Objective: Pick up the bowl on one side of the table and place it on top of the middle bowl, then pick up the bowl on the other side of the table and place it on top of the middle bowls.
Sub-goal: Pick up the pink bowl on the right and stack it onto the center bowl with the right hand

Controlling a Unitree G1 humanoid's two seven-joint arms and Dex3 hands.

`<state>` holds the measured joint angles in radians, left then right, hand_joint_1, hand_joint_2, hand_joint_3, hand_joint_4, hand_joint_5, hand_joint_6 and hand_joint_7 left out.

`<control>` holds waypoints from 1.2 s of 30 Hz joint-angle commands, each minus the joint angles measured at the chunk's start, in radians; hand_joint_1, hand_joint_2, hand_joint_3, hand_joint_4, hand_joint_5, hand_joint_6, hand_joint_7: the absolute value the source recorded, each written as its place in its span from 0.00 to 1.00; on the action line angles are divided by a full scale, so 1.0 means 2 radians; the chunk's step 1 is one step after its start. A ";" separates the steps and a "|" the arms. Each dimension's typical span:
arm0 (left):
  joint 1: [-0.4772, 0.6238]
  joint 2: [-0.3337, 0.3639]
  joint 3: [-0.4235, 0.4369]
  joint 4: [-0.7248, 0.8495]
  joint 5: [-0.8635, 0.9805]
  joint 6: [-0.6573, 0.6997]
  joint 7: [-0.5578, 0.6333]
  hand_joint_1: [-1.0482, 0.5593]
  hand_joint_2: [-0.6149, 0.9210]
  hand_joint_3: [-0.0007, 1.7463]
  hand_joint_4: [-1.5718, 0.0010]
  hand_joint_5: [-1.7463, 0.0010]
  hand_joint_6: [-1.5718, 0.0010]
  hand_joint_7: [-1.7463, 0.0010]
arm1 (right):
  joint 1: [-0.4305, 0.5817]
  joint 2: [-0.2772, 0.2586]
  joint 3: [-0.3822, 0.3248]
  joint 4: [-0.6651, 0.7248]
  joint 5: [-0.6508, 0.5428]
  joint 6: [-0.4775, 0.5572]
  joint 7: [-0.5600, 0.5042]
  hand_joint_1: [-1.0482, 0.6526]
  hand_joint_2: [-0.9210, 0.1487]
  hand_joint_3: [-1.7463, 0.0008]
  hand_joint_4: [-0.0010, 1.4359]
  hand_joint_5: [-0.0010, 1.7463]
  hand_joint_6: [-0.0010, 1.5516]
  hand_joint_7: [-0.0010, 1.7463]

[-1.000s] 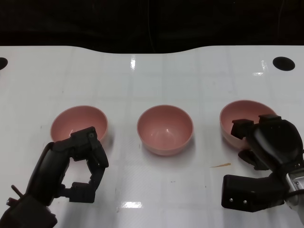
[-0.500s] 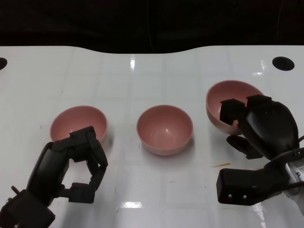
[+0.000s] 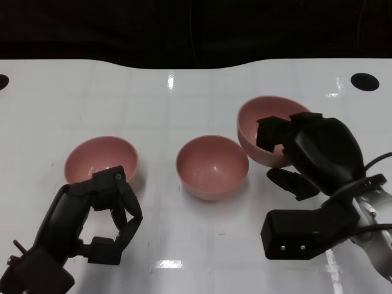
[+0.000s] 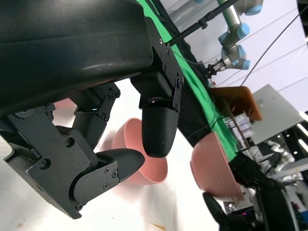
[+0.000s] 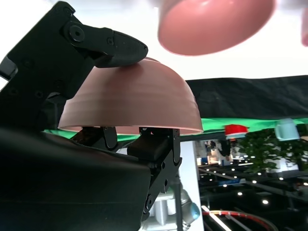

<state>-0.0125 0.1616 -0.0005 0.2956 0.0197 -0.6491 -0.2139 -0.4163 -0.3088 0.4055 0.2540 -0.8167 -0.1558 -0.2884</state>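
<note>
Three pink bowls are in the head view. My right hand (image 3: pixel 312 153) grips the right bowl (image 3: pixel 260 131) by its rim, lifted off the white table (image 3: pixel 184 98) and tilted toward the middle. The right wrist view shows that held bowl (image 5: pixel 134 98) with a finger (image 5: pixel 108 45) pressed on its outer wall and others inside. The middle bowl (image 3: pixel 212 166) stands upright just left of the carried one and also shows in the right wrist view (image 5: pixel 214 24). The left bowl (image 3: pixel 101 159) sits at the left, with my left hand (image 3: pixel 101 211) just in front of it, fingers closed and holding nothing.
A black round hole (image 3: pixel 365 81) sits at the table's far right, another at the far left edge (image 3: pixel 2 81). A small tan scrap lay near the right bowl's old spot and is now hidden by my right arm. The table's dark far edge (image 3: pixel 196 58) runs across the back.
My right hand has lifted the right bowl off the table and carried it left toward the middle bowl. The left hand has barely moved.
</note>
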 commanded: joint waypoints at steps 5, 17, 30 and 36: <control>0.004 0.007 0.003 0.005 -0.004 -0.018 -0.001 0.55 0.66 0.72 0.45 0.00 0.48 0.18 | -0.032 0.020 0.009 0.002 -0.002 -0.010 0.012 0.48 0.57 0.23 0.67 1.00 0.48 1.00; 0.007 0.010 0.003 0.002 -0.009 -0.013 -0.007 0.56 0.68 0.70 0.44 0.00 0.47 0.16 | -0.071 0.053 0.037 0.047 -0.011 -0.010 0.025 0.48 0.56 0.27 0.69 1.00 0.50 1.00; 0.010 0.011 0.002 -0.010 0.005 -0.007 0.001 0.55 0.66 0.70 0.44 0.00 0.48 0.13 | -0.094 0.073 0.055 0.109 -0.012 -0.026 0.016 0.50 0.54 0.31 0.66 1.00 0.49 0.97; 0.014 0.008 0.001 -0.021 0.005 0.002 0.000 0.57 0.66 0.72 0.44 0.00 0.49 0.12 | -0.099 0.077 0.064 0.137 -0.014 -0.035 0.009 0.49 0.46 0.40 0.65 1.00 0.53 0.84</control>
<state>0.0045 0.1701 -0.0018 0.2653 0.0296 -0.6544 -0.2191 -0.5954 -0.1553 0.5267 0.5169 -0.8414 -0.2185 -0.2593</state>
